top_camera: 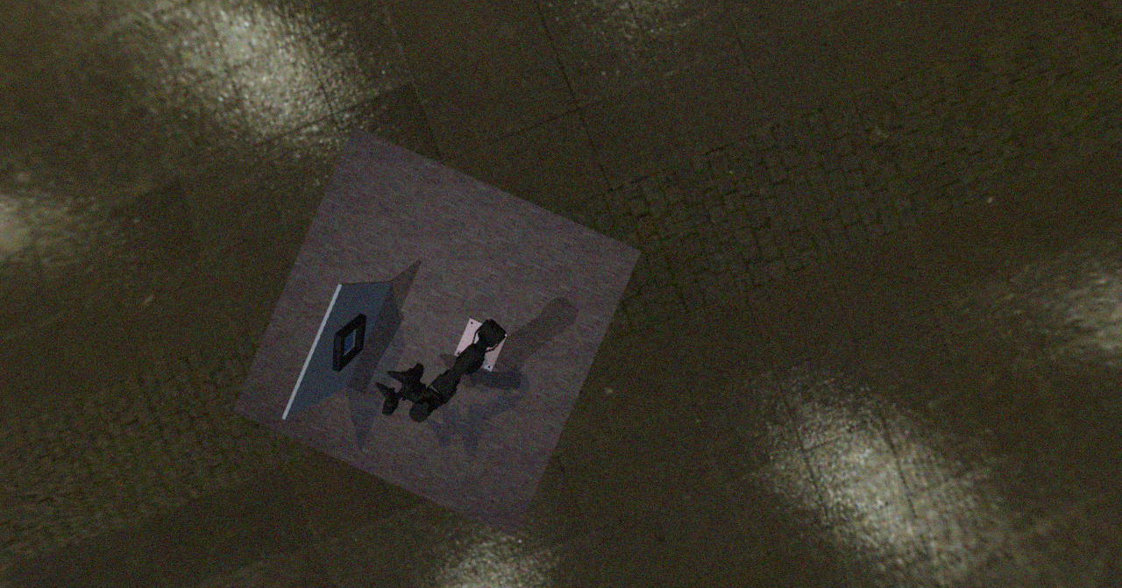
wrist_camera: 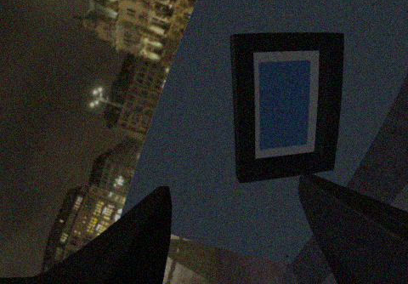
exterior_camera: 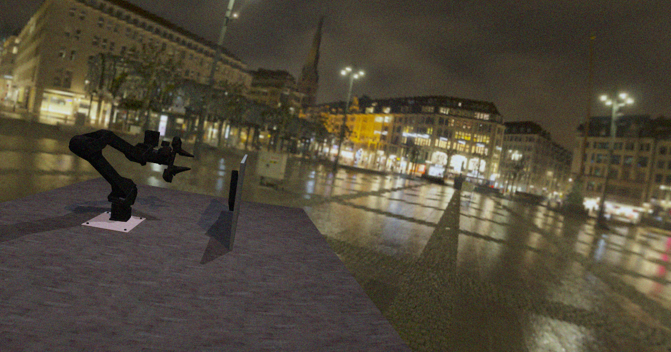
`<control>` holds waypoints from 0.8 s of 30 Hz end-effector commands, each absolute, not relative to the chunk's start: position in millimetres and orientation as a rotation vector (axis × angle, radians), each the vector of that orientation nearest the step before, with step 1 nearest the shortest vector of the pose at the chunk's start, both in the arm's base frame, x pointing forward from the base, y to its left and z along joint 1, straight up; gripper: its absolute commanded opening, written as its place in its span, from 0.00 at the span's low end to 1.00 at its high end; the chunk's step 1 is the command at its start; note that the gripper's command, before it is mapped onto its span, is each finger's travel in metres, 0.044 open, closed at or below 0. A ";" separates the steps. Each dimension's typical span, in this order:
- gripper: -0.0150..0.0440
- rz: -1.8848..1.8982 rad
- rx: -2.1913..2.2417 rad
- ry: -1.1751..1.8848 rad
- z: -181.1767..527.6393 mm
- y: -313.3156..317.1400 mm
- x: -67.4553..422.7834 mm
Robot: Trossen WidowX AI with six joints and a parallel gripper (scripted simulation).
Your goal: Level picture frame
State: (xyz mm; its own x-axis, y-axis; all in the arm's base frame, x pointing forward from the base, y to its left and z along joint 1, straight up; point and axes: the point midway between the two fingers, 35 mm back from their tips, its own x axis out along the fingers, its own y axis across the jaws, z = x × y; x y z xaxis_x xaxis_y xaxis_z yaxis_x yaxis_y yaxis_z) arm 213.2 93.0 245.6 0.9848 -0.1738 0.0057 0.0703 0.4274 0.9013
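A black picture frame (top_camera: 349, 341) (exterior_camera: 232, 190) (wrist_camera: 243, 109) with a blue picture and a pale mat hangs on a grey-blue wall panel (top_camera: 368, 302) (exterior_camera: 240, 194) (wrist_camera: 199, 126). In the wrist view its edges run nearly square to the view, with the camera rolled. My gripper (top_camera: 386, 394) (exterior_camera: 186, 160) (wrist_camera: 236, 190) is open and empty. It hovers well short of the frame, off to one side of it, with both dark fingers at the bottom of the wrist view. The screw and notched strip are hidden behind the frame.
The arm's base stands on a white plate (top_camera: 469, 333) (exterior_camera: 100, 223) on a purple-grey table top (top_camera: 486, 271) (exterior_camera: 140, 279). The panel stands upright near one table edge. Around the table is a wet night-time square.
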 end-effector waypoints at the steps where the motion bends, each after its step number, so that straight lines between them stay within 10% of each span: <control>1: 0.69 -0.149 1.118 -0.101 240.8 96.2 224.7; 24: 0.69 -0.149 1.119 -0.110 207.0 79.3 287.9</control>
State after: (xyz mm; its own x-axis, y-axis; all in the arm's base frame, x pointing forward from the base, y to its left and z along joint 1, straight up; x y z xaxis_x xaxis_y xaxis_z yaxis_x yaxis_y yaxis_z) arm 288.9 80.1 208.3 0.9835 -0.1802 0.0155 0.0641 0.4274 0.9018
